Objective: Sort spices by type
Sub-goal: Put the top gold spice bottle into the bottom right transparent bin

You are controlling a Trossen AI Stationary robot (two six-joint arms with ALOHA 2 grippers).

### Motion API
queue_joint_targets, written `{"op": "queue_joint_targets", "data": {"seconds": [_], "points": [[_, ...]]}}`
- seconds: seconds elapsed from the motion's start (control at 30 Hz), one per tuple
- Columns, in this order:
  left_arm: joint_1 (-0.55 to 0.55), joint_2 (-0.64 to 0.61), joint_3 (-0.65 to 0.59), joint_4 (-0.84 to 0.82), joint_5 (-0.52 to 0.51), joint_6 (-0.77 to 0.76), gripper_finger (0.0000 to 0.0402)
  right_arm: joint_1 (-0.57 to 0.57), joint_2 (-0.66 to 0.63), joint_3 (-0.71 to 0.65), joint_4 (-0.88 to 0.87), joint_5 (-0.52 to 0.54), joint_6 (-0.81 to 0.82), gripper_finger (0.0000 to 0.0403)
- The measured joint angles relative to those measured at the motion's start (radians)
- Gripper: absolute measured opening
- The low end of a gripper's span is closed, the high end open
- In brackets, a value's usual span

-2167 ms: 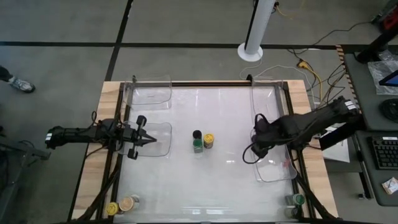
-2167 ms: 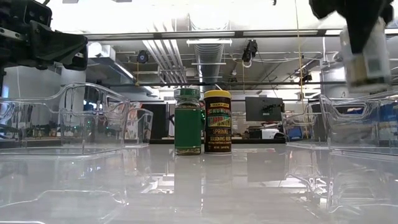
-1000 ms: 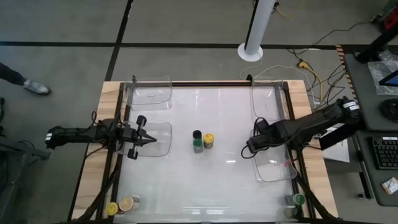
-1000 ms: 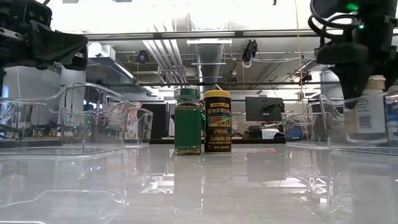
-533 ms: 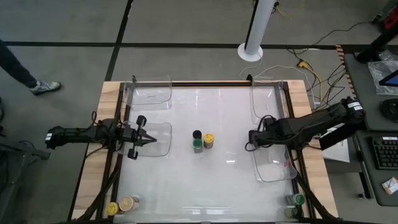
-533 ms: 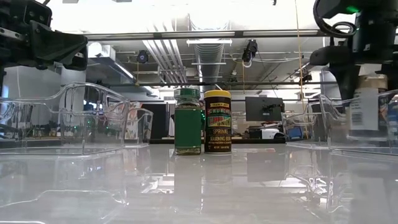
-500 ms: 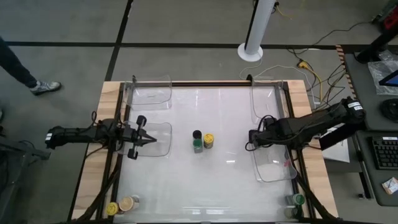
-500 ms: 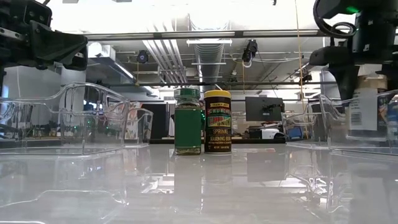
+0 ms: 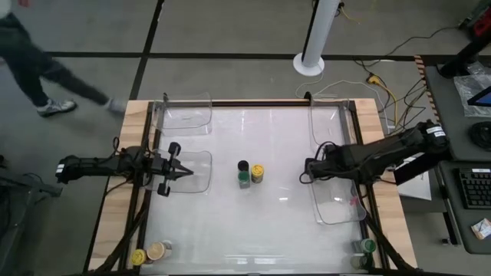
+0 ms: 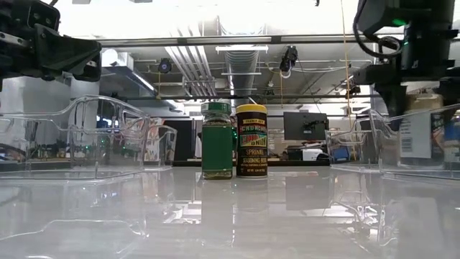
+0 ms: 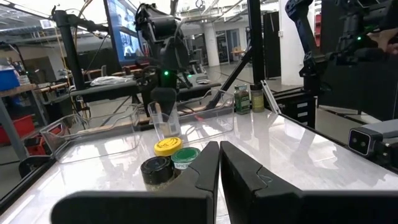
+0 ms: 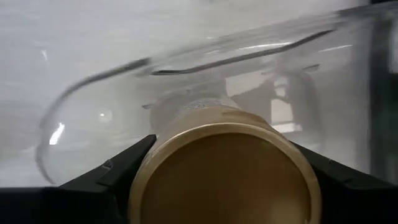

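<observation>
Three spices stand together mid-table: a black-lidded jar [image 9: 243, 165], a green-lidded jar [image 9: 244, 181] and a yellow-lidded jar [image 9: 258, 172]. My right gripper [image 9: 311, 170] points down over the left end of the clear right tray [image 9: 337, 208], shut on a tan-lidded spice jar [image 12: 224, 174] that also shows behind the tray wall in the low view [image 10: 415, 133]. My left gripper [image 9: 181, 174] waits shut and level above the clear left tray [image 9: 201, 170], touching nothing. My right gripper pinches the tan-lidded jar at its top, one finger [image 12: 127, 168] on each side of the tan lid [image 12: 186, 149]. The fingers come from above, pointing down. The jar hangs upright inside the right tray; I cannot tell whether its base touches the tray floor.
More jars stand at the near corners: a yellow and a tan lid [image 9: 147, 254] on the left, a green lid [image 9: 368, 246] on the right. Two more clear trays [image 9: 186, 113] [image 9: 332, 115] sit along the far edge. A person [image 9: 31, 54] walks past beyond the far left corner.
My right gripper has rolled about its downward line over the right tray, and the jar in it has turned with it, its white label swinging round while it stays upright. A person has walked into view beyond the table's far left.
</observation>
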Motion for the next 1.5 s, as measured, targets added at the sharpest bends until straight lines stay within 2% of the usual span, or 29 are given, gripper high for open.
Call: {"op": "queue_joint_targets", "data": {"seconds": [0.27,0.4,0.53,0.8,1.23,1.5], "points": [[0.0,0.0,0.0,0.0,0.0,0.0,0.0,-0.05,0.0,-0.003,0.026,-0.03,-0.054,0.0274],[0.0,0.0,0.0,0.0,0.0,0.0,0.0,-0.049,0.01,-0.006,0.067,-0.033,-0.064,0.0282],[0.0,0.0,0.0,0.0,0.0,0.0,0.0,-0.049,0.044,-0.007,0.075,-0.058,-0.092,0.0296],[0.0,0.0,0.0,0.0,0.0,0.0,0.0,-0.049,0.104,-0.005,0.075,-0.057,-0.145,0.0287],[0.0,0.0,0.0,-0.001,0.0,0.0,0.0,-0.049,0.058,-0.004,0.061,-0.084,-0.156,0.0351],[0.0,0.0,0.0,0.0,0.0,0.0,0.0,-0.049,0.045,0.085,-0.058,-0.083,-0.156,0.0359]]}}
